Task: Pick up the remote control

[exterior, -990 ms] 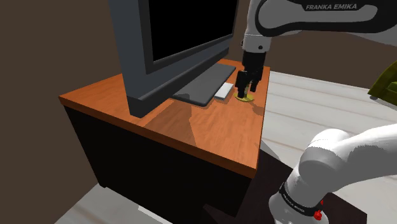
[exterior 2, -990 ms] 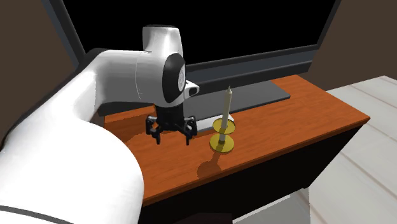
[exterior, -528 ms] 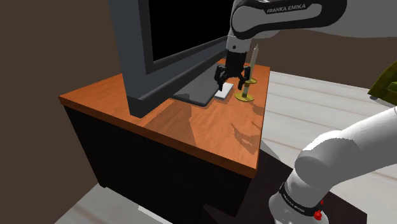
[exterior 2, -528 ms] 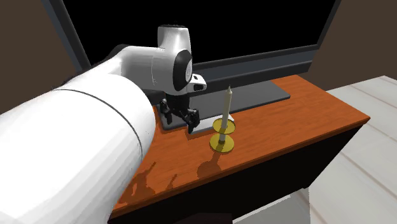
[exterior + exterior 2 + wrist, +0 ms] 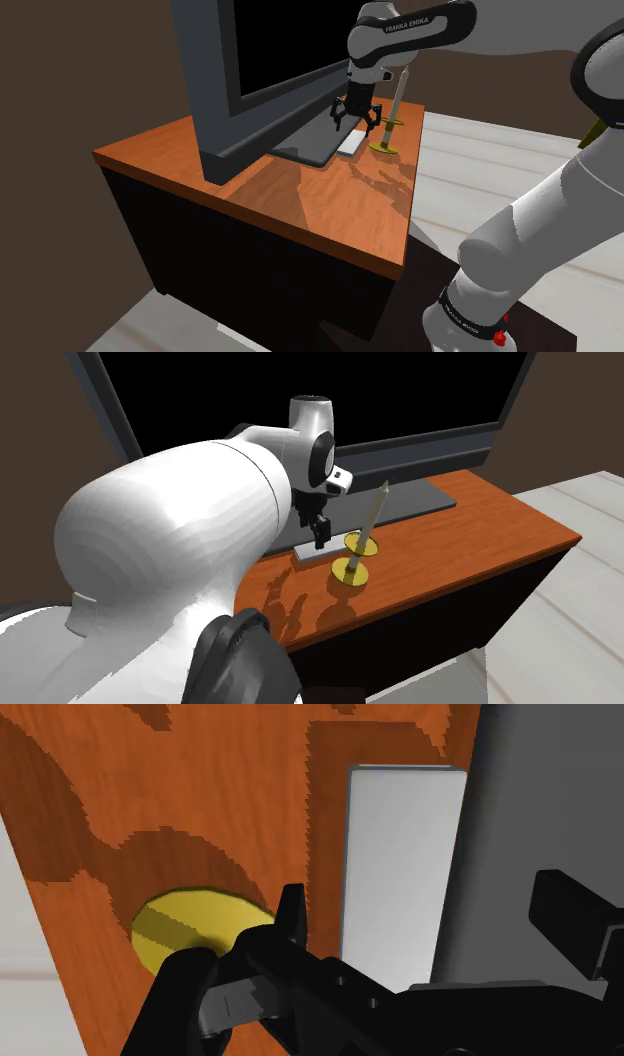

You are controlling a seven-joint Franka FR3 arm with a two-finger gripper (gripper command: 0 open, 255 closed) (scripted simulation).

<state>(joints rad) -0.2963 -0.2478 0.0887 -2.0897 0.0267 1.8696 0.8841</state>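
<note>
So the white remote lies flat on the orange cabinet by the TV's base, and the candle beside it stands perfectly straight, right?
Not quite: in the second exterior view the candle leans, its top tipped toward that view's right. The white remote does lie flat on the orange cabinet by the TV's base.

A desk (image 5: 330,215) with an orange-brown wooden top and a dark, nearly black front was seen before a plain brown wall (image 5: 80,70). A large television (image 5: 270,50), grey-framed and black-screened, was carried on the desk and supported by a flat dark grey base (image 5: 318,132). The floor (image 5: 500,160) was laid in pale, whitish planks. Hard-edged shadows were cast across the wood near the base.
</note>
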